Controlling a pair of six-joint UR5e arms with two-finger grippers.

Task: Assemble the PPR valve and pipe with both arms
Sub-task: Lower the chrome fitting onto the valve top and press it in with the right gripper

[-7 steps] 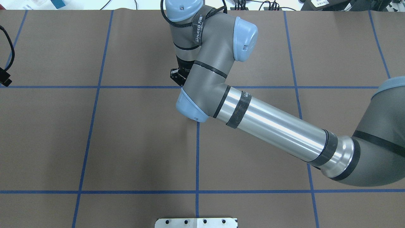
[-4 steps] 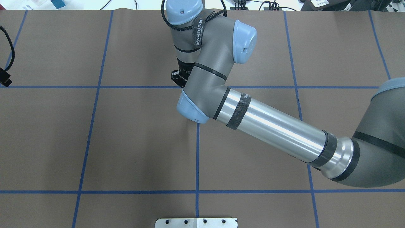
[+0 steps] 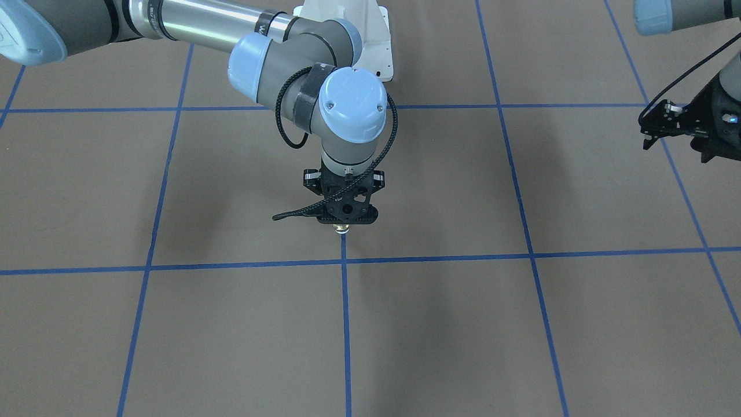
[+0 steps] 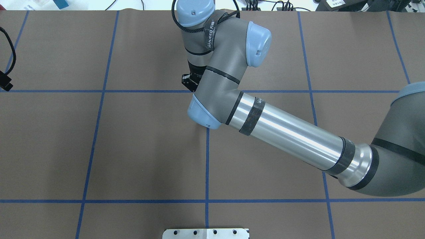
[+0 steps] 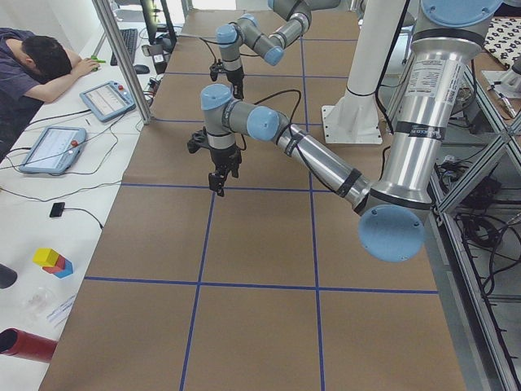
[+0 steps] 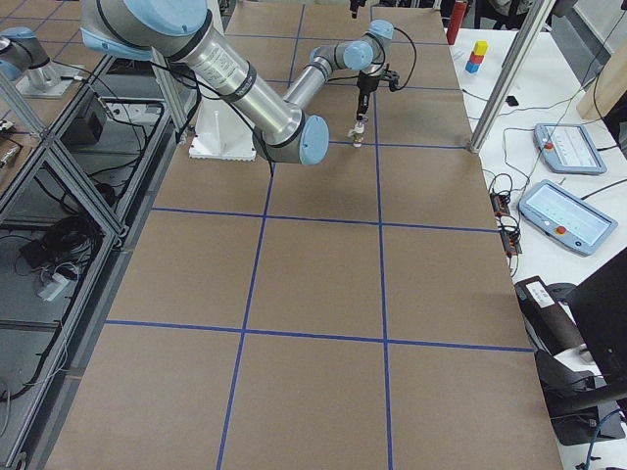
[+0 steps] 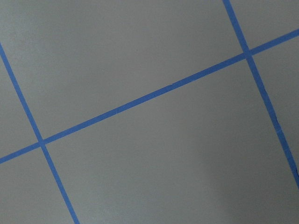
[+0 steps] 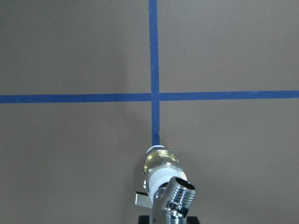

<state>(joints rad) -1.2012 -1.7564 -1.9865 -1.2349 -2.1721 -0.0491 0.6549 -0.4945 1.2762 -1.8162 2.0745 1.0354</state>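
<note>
Centrally, right gripper (image 3: 343, 223) clamped on pipe (image 8: 180, 192), PPR valve (image 8: 159, 163) directly below, beside 1 blue tape crossing (image 8: 154, 97) on worktop (image 4: 149, 149). Right arm (image 4: 292, 132) strap (image 4: 209, 30) reads "WANJEED". Left gripper (image 3: 649, 134): wide open.

Glossy brass-and-white-plastic PPR valve (image 8: 160, 168), shiny threaded metal pipe (image 8: 181, 192) (matt brown paper table (image 8: 70, 154))
</note>
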